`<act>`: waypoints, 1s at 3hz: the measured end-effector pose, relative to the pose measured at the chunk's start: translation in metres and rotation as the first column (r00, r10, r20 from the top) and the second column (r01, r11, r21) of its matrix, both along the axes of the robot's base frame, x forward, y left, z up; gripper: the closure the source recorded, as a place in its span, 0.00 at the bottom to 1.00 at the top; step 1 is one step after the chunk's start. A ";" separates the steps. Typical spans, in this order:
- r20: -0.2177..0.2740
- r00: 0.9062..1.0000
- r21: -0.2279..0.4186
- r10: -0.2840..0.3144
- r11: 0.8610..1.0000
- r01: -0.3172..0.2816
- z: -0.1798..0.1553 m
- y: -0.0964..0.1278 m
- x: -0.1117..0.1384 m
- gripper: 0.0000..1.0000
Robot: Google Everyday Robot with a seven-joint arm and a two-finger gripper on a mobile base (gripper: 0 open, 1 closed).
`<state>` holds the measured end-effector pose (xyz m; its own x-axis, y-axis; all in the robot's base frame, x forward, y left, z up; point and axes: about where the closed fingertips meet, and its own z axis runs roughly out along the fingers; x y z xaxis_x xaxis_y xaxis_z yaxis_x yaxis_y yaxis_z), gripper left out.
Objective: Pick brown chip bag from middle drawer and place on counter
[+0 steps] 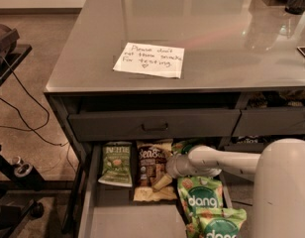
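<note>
The brown chip bag point(148, 163) lies flat at the back of the open middle drawer point(87, 195), its tan lower end toward me. My gripper point(161, 181) reaches in from the right on a white arm and sits at the bag's lower right edge, touching or just over it. The grey counter point(227, 38) spreads above the drawers and bears a white handwritten note point(149, 59).
A small green-and-white bag point(115, 163) lies left of the brown bag. Two green "dang" bags point(202, 200) lie on the drawer's right side under my arm. The shut top drawer front point(155, 125) overhangs the bags. A black stand with cables point(14, 108) stands left.
</note>
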<state>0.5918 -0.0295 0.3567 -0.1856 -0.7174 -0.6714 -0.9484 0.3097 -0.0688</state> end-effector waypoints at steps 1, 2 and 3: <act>-0.003 1.000 0.008 0.006 1.000 -0.006 0.002 0.001 -0.001 0.43; -0.003 1.000 0.010 0.007 1.000 -0.007 0.009 0.001 -0.001 0.64; -0.003 1.000 0.010 0.007 1.000 -0.007 0.017 0.001 -0.001 0.89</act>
